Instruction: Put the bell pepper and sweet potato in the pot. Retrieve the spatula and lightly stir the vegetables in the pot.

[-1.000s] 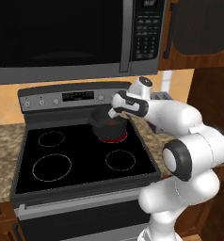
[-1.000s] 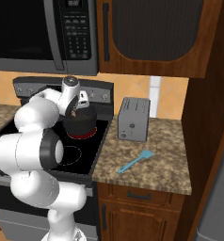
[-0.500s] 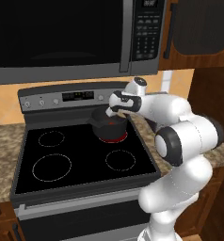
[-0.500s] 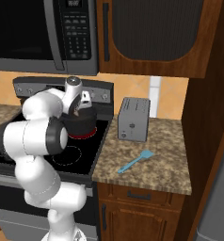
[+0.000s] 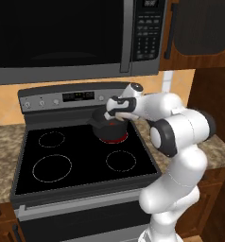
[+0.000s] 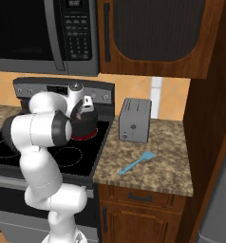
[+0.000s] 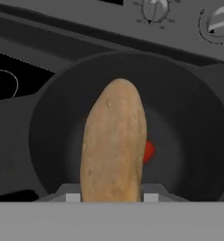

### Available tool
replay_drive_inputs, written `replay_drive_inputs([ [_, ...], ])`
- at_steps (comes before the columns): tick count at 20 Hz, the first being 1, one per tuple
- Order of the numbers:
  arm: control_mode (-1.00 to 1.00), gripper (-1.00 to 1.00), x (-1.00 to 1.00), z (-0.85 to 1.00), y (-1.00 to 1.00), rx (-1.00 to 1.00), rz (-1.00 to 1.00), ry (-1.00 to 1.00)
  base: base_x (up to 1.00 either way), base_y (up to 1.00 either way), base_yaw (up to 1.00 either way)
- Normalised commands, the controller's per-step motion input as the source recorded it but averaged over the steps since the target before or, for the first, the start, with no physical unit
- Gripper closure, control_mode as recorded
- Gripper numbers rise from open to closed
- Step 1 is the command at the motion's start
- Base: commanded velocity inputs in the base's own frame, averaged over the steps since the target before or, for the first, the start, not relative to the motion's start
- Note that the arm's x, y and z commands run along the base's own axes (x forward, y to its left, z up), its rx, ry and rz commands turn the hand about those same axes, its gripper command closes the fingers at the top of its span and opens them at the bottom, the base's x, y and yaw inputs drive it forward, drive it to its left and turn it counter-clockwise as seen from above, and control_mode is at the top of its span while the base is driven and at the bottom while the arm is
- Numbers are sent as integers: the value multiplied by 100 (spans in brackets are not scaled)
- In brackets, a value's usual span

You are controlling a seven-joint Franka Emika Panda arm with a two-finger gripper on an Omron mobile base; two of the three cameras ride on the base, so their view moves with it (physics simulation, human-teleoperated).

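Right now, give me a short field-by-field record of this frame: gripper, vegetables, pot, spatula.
gripper: shut on the sweet potato, held above the pot's mouth
sweet potato: in the jaws, not yet dropped
bell pepper: already in the pot, partly hidden by the sweet potato
pot: on the stove's glowing back right burner
spatula: flat on the counter in front of the toaster, untouched

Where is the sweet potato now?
In the hand view the sweet potato is held in the tool, directly above the pot, partly covering the bell pepper.
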Motion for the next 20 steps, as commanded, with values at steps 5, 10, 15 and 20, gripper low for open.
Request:
replay_drive_inputs([
  [5,-100,100,24,-21,8,0,-1,1,0,0,0],
  [10,-100,100,25,-26,12,-1,0,5,0,0,0],
  [15,-100,100,20,-33,14,-4,-1,4,0,0,0],
  [20,-100,100,7,-19,7,0,0,1,0,0,0],
])
